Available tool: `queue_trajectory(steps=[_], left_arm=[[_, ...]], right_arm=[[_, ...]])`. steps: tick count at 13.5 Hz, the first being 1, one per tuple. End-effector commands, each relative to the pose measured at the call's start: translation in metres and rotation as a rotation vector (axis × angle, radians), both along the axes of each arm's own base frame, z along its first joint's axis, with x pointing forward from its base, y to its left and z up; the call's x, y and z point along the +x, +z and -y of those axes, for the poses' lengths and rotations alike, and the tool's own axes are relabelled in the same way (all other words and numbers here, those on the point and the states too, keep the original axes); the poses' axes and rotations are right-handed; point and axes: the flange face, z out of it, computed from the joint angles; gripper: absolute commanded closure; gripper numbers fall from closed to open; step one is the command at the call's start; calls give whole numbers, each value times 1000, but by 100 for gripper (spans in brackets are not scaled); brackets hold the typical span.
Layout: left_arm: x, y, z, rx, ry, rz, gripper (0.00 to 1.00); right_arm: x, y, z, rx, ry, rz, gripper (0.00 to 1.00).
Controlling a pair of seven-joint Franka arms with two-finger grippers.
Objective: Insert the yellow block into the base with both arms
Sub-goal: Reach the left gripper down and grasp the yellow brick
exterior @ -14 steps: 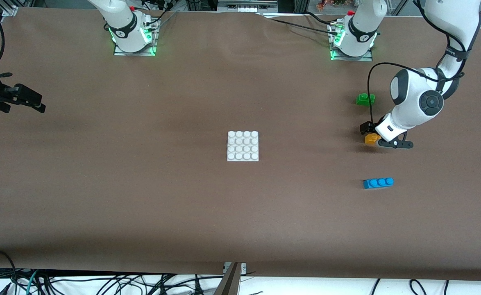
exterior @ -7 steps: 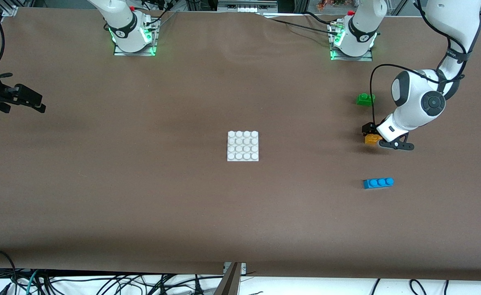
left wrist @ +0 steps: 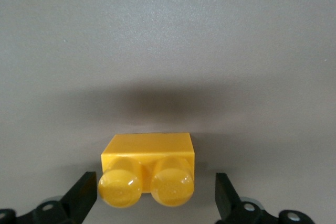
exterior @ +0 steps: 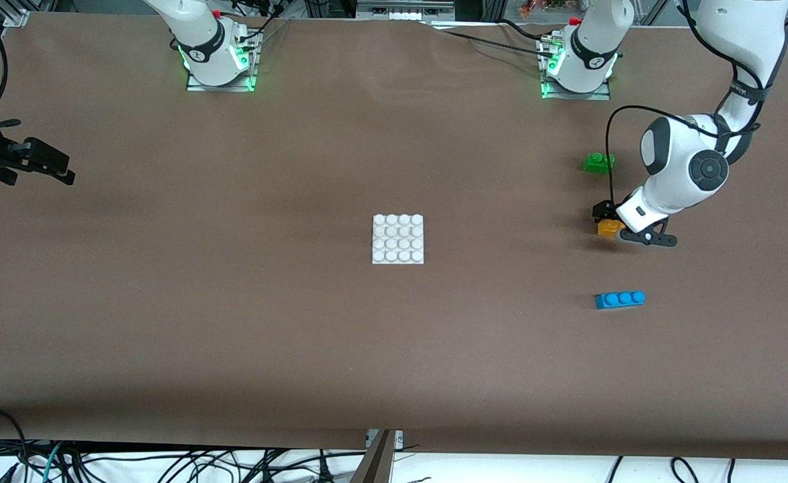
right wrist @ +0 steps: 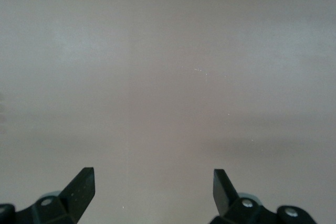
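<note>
The yellow block (exterior: pixel 609 228) lies on the table toward the left arm's end. My left gripper (exterior: pixel 607 221) is low around it. In the left wrist view the block (left wrist: pixel 147 169) sits between the open fingers, with a gap on each side. The white base (exterior: pixel 398 239) lies at the middle of the table. My right gripper (exterior: pixel 35 161) waits at the right arm's end of the table; in the right wrist view it (right wrist: pixel 152 187) is open over bare table.
A green two-stud brick (exterior: pixel 598 162) lies farther from the front camera than the yellow block. A blue three-stud brick (exterior: pixel 620 299) lies nearer to the camera. Cables hang along the table's front edge.
The left arm's wrist has shifted slightly over the yellow block. The block, base and right arm have not moved.
</note>
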Motion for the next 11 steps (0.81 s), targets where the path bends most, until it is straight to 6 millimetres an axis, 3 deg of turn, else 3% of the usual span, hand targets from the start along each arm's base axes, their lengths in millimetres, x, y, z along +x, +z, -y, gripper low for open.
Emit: queue_trajectory(steps=[1,7,11], left_arm=[[5,-1,-4,-3,-12,8,17],[6,4,-3,0,-14,13,83],[14,55,0,1,-19,51,97]], right_arm=[[3,4,3,1,14,2,0],[3,5,2,-5,18,6,0],[4,5,1,-7,27,9,0]])
